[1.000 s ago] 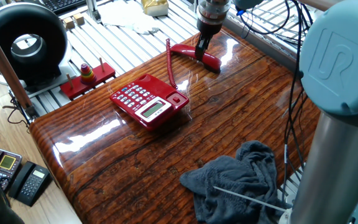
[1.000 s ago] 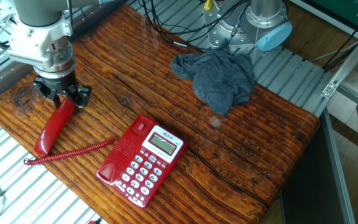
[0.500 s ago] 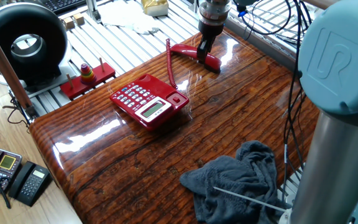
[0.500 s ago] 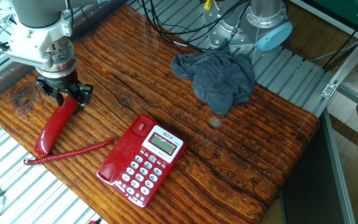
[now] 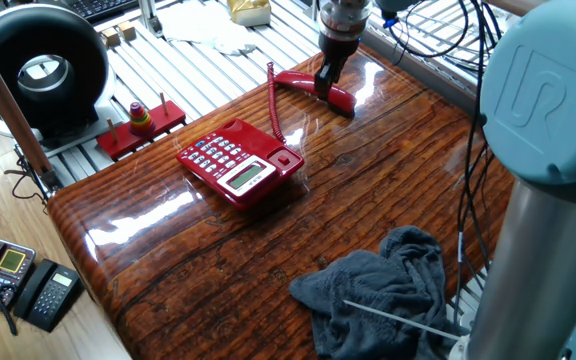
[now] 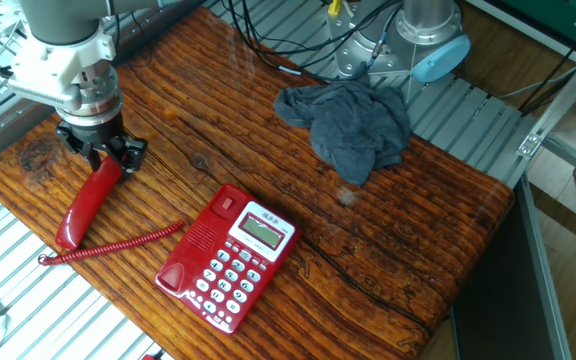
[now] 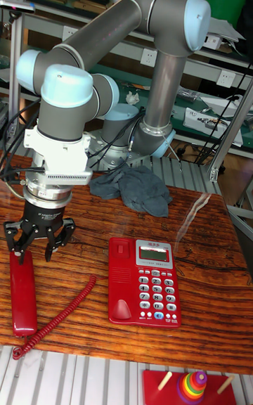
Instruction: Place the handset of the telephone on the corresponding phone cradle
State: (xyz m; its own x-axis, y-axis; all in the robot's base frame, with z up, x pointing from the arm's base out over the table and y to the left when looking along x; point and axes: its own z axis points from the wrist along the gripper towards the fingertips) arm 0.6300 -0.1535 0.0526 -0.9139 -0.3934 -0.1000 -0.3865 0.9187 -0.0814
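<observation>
The red handset lies flat near the table's corner, apart from the red telephone. A red coiled cord joins the two. The phone cradle, the long strip beside the keypad, has nothing in it. My gripper points straight down over the handset's end nearest the arm. It looks open, with black fingers on either side of that end. The handset rests on the wood.
A crumpled grey cloth lies on the table near the arm's base. Off the table edge sit a red ring-stack toy, a black round device and two dark phones on the floor.
The gripper has barely shifted over the handset's end. The handset, cord and telephone lie where they were. A dark shape over the floor phones is gone.
</observation>
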